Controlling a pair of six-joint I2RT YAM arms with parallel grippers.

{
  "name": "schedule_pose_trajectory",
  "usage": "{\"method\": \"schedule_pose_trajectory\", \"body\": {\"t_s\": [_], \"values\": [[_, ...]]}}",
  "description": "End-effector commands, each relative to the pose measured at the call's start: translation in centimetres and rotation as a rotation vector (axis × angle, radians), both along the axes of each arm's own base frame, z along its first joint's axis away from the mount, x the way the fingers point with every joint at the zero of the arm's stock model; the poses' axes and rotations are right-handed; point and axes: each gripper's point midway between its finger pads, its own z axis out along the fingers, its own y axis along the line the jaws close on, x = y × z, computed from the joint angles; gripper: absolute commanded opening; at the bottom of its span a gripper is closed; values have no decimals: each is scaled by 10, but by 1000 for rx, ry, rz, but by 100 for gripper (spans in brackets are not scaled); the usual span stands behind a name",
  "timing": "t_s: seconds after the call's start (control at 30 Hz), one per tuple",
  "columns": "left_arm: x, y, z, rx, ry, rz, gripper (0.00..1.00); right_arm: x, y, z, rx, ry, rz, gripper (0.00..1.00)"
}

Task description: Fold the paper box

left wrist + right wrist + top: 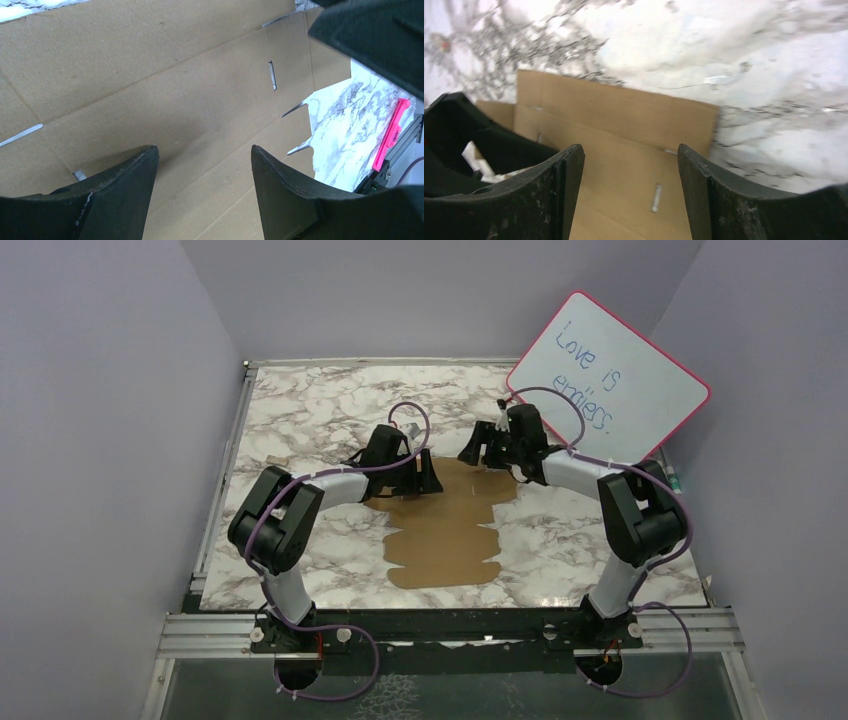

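Observation:
The paper box [448, 525] is a flat brown die-cut cardboard sheet with flaps, slots and notches, lying on the marble table in the middle. My left gripper [425, 478] hovers over the sheet's far left part, open and empty; its wrist view shows the cardboard [165, 95] between the spread fingers [135, 170]. My right gripper [480, 452] is at the sheet's far right end, open and empty; its wrist view shows the sheet's end flap [624, 110] and a slot [655, 197] between its fingers [696, 170].
A white board with a pink rim [607, 378], with handwriting on it, leans at the back right. The marble tabletop [310, 410] is walled on the left, back and right. A metal rail [450, 625] runs along the near edge.

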Motion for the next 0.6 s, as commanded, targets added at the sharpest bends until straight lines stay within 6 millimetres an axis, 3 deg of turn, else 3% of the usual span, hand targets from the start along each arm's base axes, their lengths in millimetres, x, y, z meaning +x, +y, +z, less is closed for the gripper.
{"method": "schedule_pose_trajectory", "body": {"t_s": [0.0, 0.33, 0.57], "values": [[-11, 3, -20, 25, 57, -6, 70, 16, -40, 1, -104, -34, -129, 74], [-11, 2, -21, 21, 65, -7, 70, 19, -25, -28, -70, 47, -90, 74], [-10, 0, -21, 13, 64, -10, 70, 11, -13, -27, -15, 67, -26, 74]]}}
